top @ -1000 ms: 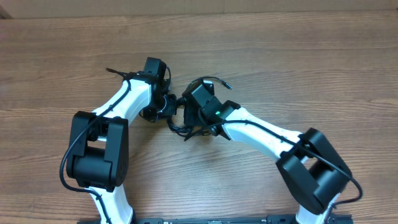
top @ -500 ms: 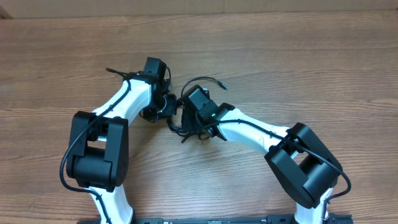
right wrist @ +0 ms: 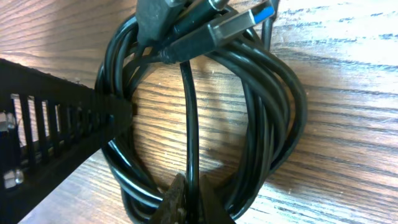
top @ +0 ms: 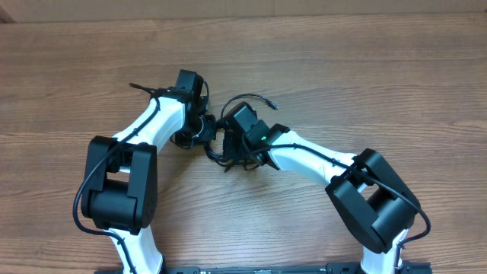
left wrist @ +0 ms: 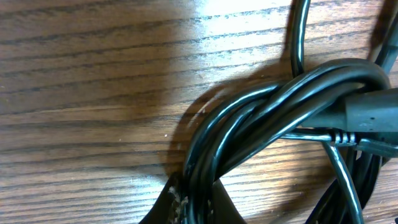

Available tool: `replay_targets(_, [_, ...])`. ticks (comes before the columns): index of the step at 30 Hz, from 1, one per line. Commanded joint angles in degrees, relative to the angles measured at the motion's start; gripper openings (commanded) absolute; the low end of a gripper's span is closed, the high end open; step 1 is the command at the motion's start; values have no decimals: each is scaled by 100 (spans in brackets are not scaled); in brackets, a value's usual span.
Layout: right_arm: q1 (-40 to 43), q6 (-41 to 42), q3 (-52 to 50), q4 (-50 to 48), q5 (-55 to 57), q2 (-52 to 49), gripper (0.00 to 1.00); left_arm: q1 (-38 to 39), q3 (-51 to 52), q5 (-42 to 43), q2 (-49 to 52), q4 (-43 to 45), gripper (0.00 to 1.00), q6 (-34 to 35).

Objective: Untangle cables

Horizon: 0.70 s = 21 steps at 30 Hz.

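The cables (top: 218, 156) lie as a black bundle on the wood between my two grippers, and one strand (top: 257, 97) arcs out behind the right wrist. My left gripper (top: 204, 131) (left wrist: 196, 204) is shut on a thick group of cords (left wrist: 261, 118) that twist up to the right. In the right wrist view the cables form a coil (right wrist: 273, 118), with a blue-tipped USB plug (right wrist: 242, 22) and other plug ends at the top. My right gripper (top: 228, 144) (right wrist: 188, 200) is shut on one strand (right wrist: 189, 118) that crosses the coil's middle.
A black slotted part of the left gripper (right wrist: 56, 134) lies across the coil's left side in the right wrist view. The two wrists stand very close together. Bare wooden table (top: 365, 68) stretches on all sides.
My right gripper has lowered slightly and closed its jaws on the single strand. The left arm has not moved.
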<state>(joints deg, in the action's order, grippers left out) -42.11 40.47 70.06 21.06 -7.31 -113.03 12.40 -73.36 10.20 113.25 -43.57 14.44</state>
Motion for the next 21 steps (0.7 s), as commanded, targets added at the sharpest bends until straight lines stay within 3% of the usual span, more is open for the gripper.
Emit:
replay_targets(1, [146, -52, -46, 37, -911, -11, 4, 37, 59, -170, -39, 55, 4, -31])
replay_targets(5, [313, -584, -20, 326, -1644, 229, 4, 37, 59, -184, -39, 55, 4, -31])
replay_targets(21, [420, -586, -26, 2765, -1932, 758, 4, 37, 59, -186, -39, 57, 5, -26])
